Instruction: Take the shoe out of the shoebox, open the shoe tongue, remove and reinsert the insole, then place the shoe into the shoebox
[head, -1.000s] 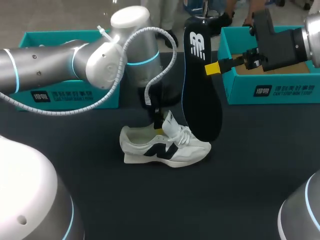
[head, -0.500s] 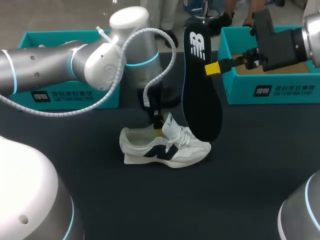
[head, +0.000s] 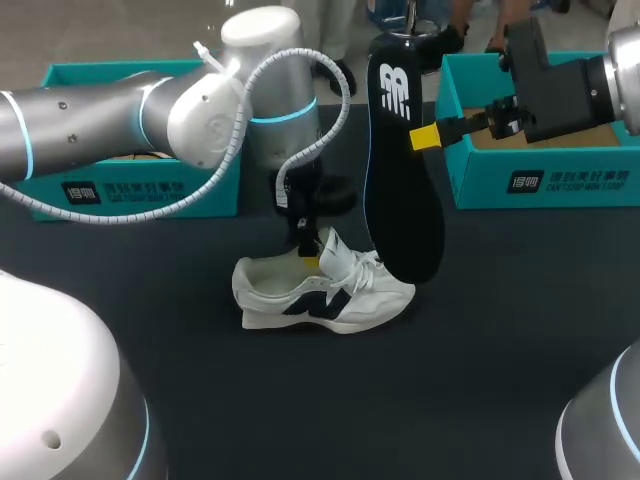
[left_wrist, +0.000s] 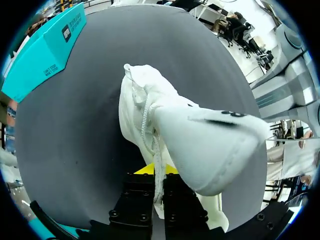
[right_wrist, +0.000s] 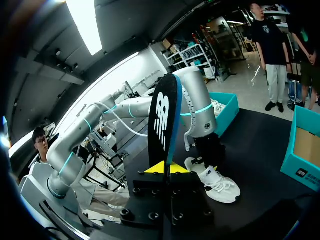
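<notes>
With the shoe (head: 325, 295) sat on the bench (head: 480, 350) and its opening (head: 335, 250) pinched at the side edge by the left gripper (head: 310, 255), the insole (head: 400, 170) — clamped upright in the right gripper (head: 425, 137) — is probably best tipped toe-first and slid in low.

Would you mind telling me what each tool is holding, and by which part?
Right tool: the insole, upright, pinched at its side edge, above the middle. Left tool: the shoe, by the side edge of its opening.
</notes>
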